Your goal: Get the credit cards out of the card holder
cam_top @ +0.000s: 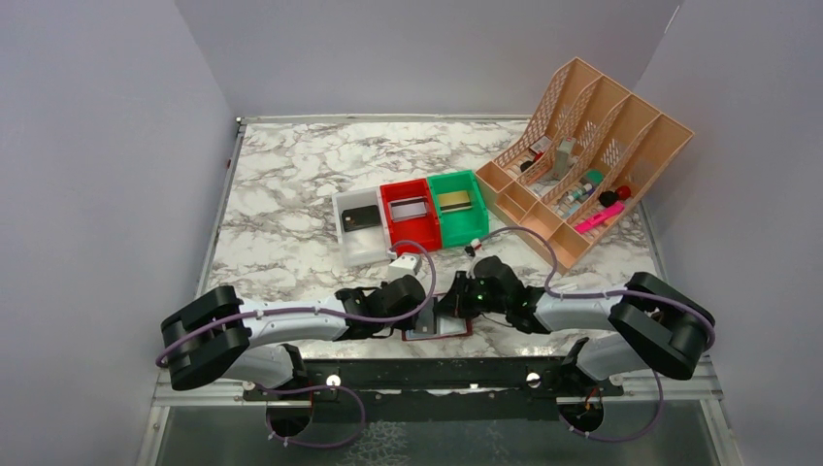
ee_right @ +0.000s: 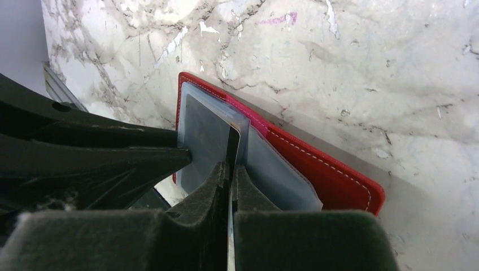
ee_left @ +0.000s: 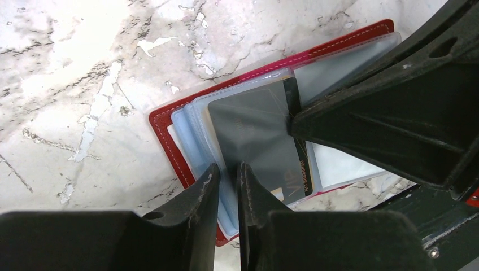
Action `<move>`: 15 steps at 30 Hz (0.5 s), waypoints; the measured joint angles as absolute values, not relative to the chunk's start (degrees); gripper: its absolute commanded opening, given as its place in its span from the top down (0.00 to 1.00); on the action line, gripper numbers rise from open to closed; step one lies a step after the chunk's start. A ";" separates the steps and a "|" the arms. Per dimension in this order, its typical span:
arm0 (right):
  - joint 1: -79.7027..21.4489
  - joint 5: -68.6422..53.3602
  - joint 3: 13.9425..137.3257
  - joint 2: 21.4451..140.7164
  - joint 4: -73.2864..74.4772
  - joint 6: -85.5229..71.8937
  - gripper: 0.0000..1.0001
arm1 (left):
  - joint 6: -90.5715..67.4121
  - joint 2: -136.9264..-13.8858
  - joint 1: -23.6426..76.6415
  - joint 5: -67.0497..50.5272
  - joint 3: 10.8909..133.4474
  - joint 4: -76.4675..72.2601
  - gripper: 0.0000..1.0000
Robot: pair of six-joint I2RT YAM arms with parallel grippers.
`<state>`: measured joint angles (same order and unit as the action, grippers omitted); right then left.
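Observation:
The card holder [cam_top: 439, 331] lies open on the marble near the front edge, its red cover [ee_left: 164, 131] under light-blue plastic pockets [ee_right: 271, 169]. A black credit card [ee_left: 254, 135] with gold lettering sticks partly out of a pocket. My left gripper [ee_left: 227, 168] comes in from the left, shut on the edge of the blue pockets. From the right, my right gripper [ee_right: 231, 166] is shut on the black card's edge [ee_right: 231, 144]. In the top view both grippers meet over the holder, left [cam_top: 417, 309] and right [cam_top: 456, 307], hiding most of it.
Three small bins stand in a row behind: a white bin [cam_top: 349, 248] with a black card, a red bin [cam_top: 419, 236] with a grey card, a green bin [cam_top: 468, 228] with a gold card. A peach desk organizer [cam_top: 621, 126] fills the back right.

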<state>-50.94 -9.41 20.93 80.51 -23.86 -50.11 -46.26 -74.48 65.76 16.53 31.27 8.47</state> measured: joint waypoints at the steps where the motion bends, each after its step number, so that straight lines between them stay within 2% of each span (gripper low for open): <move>1: -50.94 -9.32 20.58 79.92 -23.75 -50.15 0.99 | -46.26 -74.50 65.76 16.53 31.27 8.29 1.00; 14: -49.78 -9.06 19.53 76.66 -22.61 -50.96 0.99 | -46.33 -74.74 65.76 16.78 31.27 7.77 1.00; 15: -49.74 -9.06 19.49 76.47 -22.57 -50.94 0.97 | -46.33 -74.70 65.76 16.80 31.24 7.79 1.00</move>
<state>-49.74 -9.06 19.49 76.47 -22.57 -50.94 -46.33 -74.70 65.76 16.80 31.24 7.79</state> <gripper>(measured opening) 0.028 0.145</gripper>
